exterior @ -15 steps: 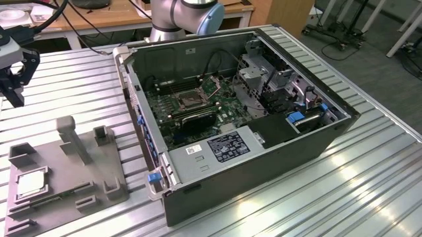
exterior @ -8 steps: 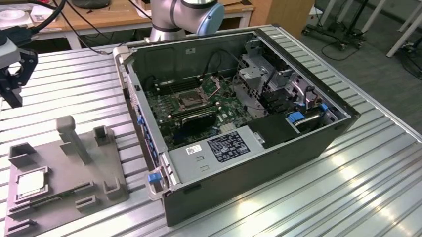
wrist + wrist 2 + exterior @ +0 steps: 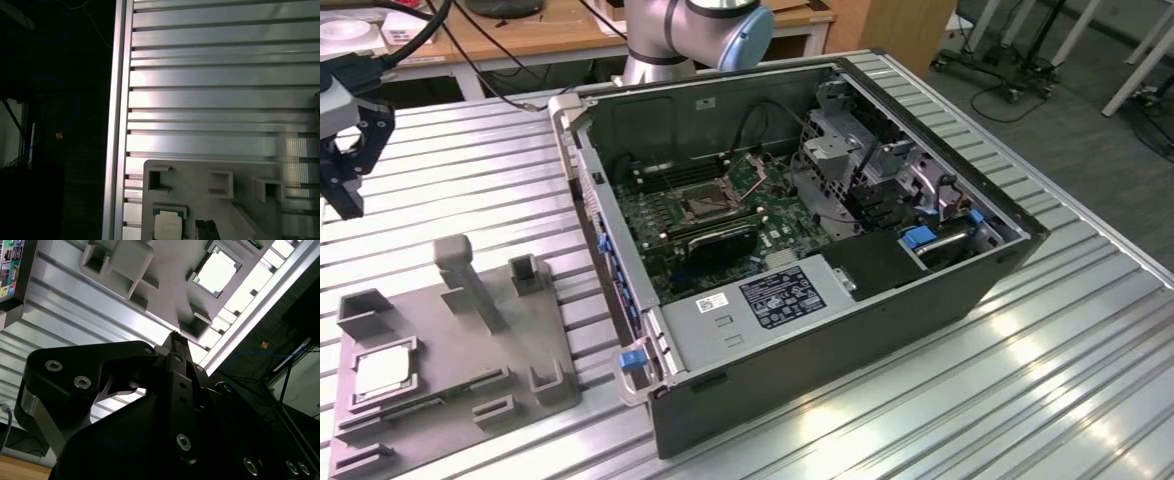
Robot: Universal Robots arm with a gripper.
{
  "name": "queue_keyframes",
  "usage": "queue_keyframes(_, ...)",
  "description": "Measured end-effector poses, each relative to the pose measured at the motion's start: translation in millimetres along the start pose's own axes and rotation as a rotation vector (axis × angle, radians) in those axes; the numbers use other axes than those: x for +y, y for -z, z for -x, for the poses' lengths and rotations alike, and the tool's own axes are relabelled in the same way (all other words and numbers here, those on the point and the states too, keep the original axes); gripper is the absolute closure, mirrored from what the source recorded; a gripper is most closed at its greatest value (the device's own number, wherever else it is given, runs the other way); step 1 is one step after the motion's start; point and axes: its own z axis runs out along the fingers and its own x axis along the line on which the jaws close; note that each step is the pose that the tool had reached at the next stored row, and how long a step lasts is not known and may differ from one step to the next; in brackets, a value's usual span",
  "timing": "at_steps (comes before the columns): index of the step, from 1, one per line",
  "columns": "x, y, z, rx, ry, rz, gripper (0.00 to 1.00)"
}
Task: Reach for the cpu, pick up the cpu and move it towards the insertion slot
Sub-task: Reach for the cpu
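The cpu [image 3: 384, 372] is a small pale square chip lying flat in a recess of the grey plastic tray [image 3: 454, 350] at the exterior view's lower left. It also shows in both wrist views, cpu [image 3: 216, 272] and cpu [image 3: 167, 225]. My gripper [image 3: 340, 195] hangs above the slatted table at the exterior view's far left, well beyond the tray and apart from the chip. Its black fingertips [image 3: 176, 336] are together with nothing between them. The insertion slot [image 3: 698, 205] is the dark socket with a metal frame on the green board inside the open computer case [image 3: 947, 290].
Upright posts and blocks [image 3: 467, 280] rise from the tray. The arm's base [image 3: 674, 40] stands behind the case. A white-labelled silver-grey box [image 3: 781, 295] and drive cages [image 3: 854, 150] crowd the case around the board. The table's edge rail [image 3: 120, 120] runs beside the tray.
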Motion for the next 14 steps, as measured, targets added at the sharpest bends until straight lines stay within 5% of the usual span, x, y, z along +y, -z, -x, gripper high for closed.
queue_keyframes(14, 0.0, -1.6, -2.5, 0.0001, 0.0, 0.0, 0.89)
